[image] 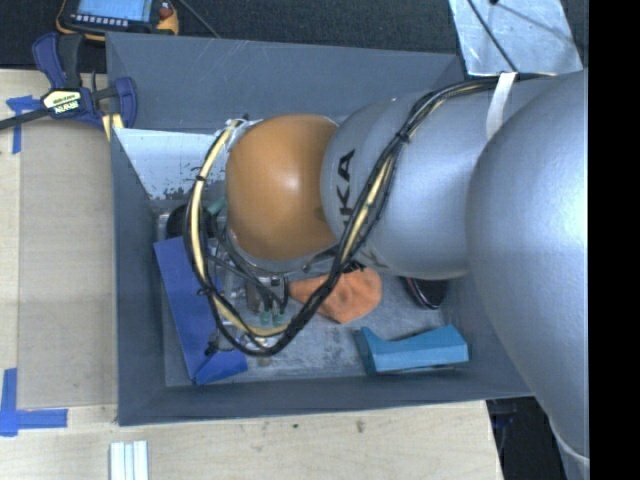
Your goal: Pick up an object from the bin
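The arm (450,168) reached into the bin (300,78) from its right side. Its round orange cover (275,188) hung over the middle of the bin floor, and yellow and black cables (205,238) looped down the cover's left side and under it.

Below the cover, the gripper (257,313) stood low over the floor, towards the bin's near wall. Its tip was hidden among the cables and its own housing, so I could not tell whether it was open, closed or gripping anything.

Two things lay closest to it. A flat dark blue piece (185,293) lay just to its left, running along the bin's left wall down to the near left corner. A soft orange lump (348,293) lay just to its right, partly under the arm. The gripper was between them, and whether it touched either could not be made out.

A light blue block (415,350) lay along the near wall towards the near right corner, apart from the gripper. A dark round thing (428,291) showed by the right wall under the arm, and a black thing (178,218) peeped out behind the cables near the left wall.
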Available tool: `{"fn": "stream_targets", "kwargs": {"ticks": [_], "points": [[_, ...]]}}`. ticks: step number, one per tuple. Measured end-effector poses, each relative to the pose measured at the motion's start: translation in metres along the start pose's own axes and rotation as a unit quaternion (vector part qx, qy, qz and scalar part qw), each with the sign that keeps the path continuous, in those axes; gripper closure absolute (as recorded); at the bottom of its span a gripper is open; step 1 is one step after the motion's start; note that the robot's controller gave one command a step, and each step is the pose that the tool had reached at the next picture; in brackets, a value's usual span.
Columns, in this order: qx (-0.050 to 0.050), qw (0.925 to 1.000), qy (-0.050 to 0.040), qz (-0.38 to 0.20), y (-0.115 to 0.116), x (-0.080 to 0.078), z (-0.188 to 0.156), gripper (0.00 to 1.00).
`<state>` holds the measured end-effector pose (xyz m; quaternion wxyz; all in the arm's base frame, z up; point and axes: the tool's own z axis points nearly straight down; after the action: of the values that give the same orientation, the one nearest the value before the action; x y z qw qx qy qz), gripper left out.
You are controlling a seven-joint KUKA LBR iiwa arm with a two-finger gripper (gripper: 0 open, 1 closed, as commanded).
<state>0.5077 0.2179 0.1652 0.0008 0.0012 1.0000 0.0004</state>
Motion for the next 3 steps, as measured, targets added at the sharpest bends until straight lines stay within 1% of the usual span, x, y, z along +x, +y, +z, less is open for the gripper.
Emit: {"fn": "stream_targets", "kwargs": {"ticks": [1,2,3], "points": [[0.000,1.0000,0.0000,0.000,0.000,0.000,0.000,0.00],[-0.001,1.0000,-0.0034,0.003,-0.033,-0.014,0.052,0.00],[0.001,0.9997,0.0011,-0.023,-0.078,-0.025,0.089,0.00]]}}
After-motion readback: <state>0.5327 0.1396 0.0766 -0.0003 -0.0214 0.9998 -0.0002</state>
